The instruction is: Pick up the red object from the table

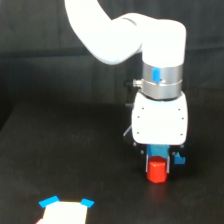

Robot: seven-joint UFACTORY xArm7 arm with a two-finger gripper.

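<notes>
The table [60, 160] looks black, with a faint shine, and it seems a bit soft like cloth or felt. The red object [156, 170] looks like smooth plastic, bright but not very shiny. The arm [125, 35] has a smooth white shell that looks like hard plastic with a soft gleam. Under it sits a ring [161, 82] that looks like shiny grey metal. The gripper [159, 159] has blue parts that look like smooth plastic.

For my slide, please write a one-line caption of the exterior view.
White robot arm lowered over a red block on the black table, with its blue gripper around the block.
</notes>
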